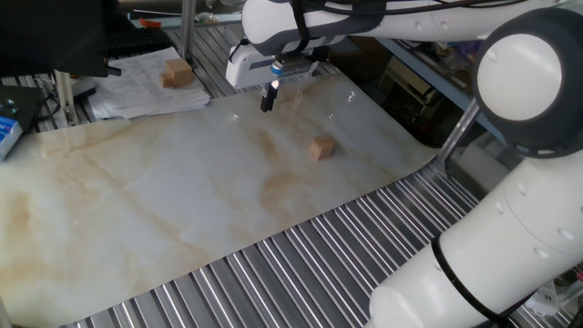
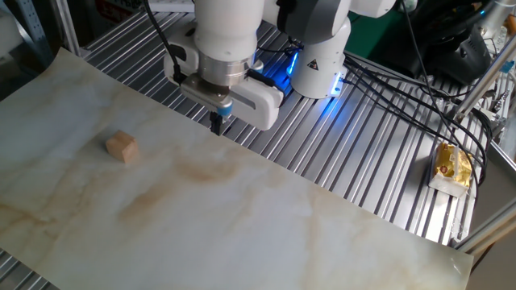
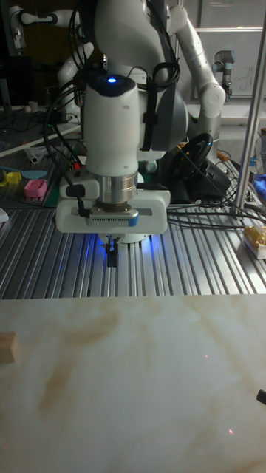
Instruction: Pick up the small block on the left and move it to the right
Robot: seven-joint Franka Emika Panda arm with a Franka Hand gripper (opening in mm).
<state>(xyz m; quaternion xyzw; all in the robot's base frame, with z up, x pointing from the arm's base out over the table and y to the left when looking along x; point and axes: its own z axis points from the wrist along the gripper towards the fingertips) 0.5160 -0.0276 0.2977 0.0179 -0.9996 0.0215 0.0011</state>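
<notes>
The small block (image 1: 320, 148) is a light-tan wooden cube lying on the marbled board (image 1: 182, 200). It shows toward the board's left in the other fixed view (image 2: 121, 147) and is cut by the left edge in the tall view (image 3: 7, 347). My gripper (image 1: 266, 102) hangs above the board's far edge, well apart from the block, fingers pressed together and holding nothing. The same gripper (image 2: 216, 125) sits to the block's upper right there, and in the tall view the gripper (image 3: 111, 259) hovers over the slatted table behind the board.
A larger tan block (image 1: 178, 73) rests on papers (image 1: 137, 96) beyond the board. A yellow packet (image 2: 451, 165) lies on the slatted table at the right. Cables (image 2: 403, 89) trail from the robot base (image 2: 318, 56).
</notes>
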